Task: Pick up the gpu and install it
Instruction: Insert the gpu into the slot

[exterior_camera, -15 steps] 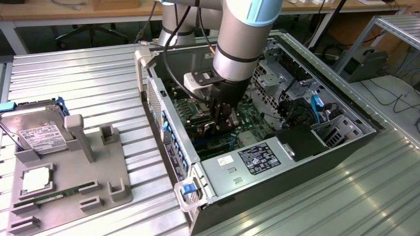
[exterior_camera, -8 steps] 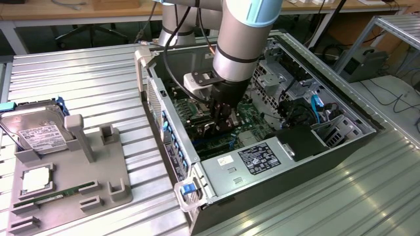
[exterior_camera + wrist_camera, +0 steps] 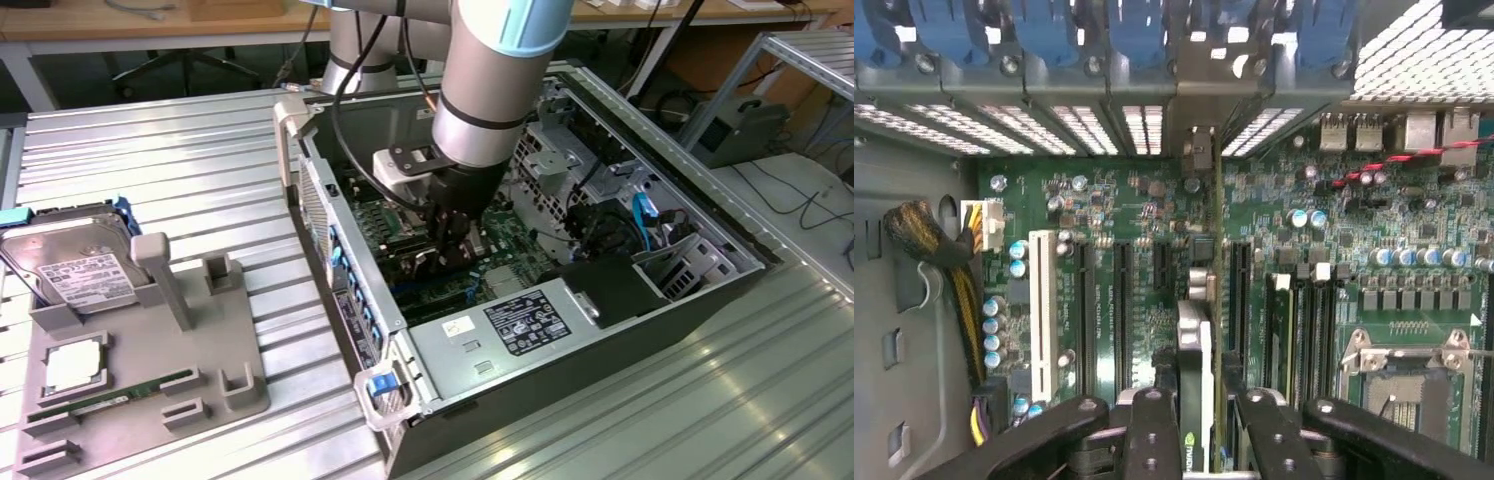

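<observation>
The gpu point(image 3: 1194, 345) shows edge-on in the wrist view, a thin card with a silver rim standing upright over the green motherboard point(image 3: 1114, 210), in line with the long black expansion slots point(image 3: 1122, 300). My gripper point(image 3: 1199, 415) is shut on the gpu, one black finger point(image 3: 1152, 430) pressed on each side. In the exterior view the gripper point(image 3: 454, 245) reaches down into the open computer case point(image 3: 534, 330), and the gpu point(image 3: 447, 262) is a dark shape low over the board. Whether the card's edge sits in a slot is hidden.
Blue slot latches point(image 3: 1054, 30) and the vented rear wall line the case. A cable bundle point(image 3: 934, 240) and a white slot point(image 3: 1042, 310) lie to one side, the CPU socket point(image 3: 1414, 390) to the other. A grey fixture point(image 3: 147, 370) holds a hard drive point(image 3: 80, 265) and memory stick point(image 3: 114, 397).
</observation>
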Controlling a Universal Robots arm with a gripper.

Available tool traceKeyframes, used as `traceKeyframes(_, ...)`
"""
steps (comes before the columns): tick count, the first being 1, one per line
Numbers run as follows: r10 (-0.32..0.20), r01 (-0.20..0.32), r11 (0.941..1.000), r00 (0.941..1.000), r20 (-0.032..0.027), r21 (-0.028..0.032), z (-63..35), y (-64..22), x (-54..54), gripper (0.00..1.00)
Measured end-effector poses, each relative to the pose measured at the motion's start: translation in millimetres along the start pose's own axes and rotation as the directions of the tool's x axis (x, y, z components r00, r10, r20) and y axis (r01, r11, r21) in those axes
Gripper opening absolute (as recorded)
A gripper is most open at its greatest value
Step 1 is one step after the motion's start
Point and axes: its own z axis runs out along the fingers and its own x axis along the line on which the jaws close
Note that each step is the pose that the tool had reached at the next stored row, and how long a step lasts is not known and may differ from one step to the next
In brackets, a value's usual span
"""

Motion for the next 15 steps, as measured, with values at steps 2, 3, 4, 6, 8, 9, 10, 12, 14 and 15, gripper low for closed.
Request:
traceKeyframes(2,0.0,0.0,1.0,1.0,-0.0003,-0.0002,0.3,0.1,0.0,0.27)
traceKeyframes(3,0.0,0.0,1.0,1.0,-0.0002,-0.0001,0.3,0.1,0.0,0.27)
traceKeyframes(4,0.0,0.0,1.0,1.0,0.0,0.0,0.5,0.1,0.0,0.27)
traceKeyframes(6,0.0,0.0,1.0,1.0,0.0,0.0,1.0,0.3,0.0,0.27)
traceKeyframes(8,0.0,0.0,1.0,1.0,-0.0001,0.0,1.3,0.5,0.0,0.27)
traceKeyframes(9,0.0,0.0,1.0,1.0,0.0,0.0,1.4,0.6,0.0,0.27)
traceKeyframes(10,0.0,0.0,1.0,1.0,0.0001,0.0,1.4,0.6,0.0,0.27)
traceKeyframes(12,0.0,0.0,1.0,1.0,0.0,0.0,1.7,0.9,0.0,0.27)
traceKeyframes(14,0.0,0.0,1.0,1.0,0.0007,0.0002,2.2,1.3,0.0,0.27)
traceKeyframes(15,0.0,0.0,1.0,1.0,0.0005,0.0002,2.2,1.3,0.0,0.27)
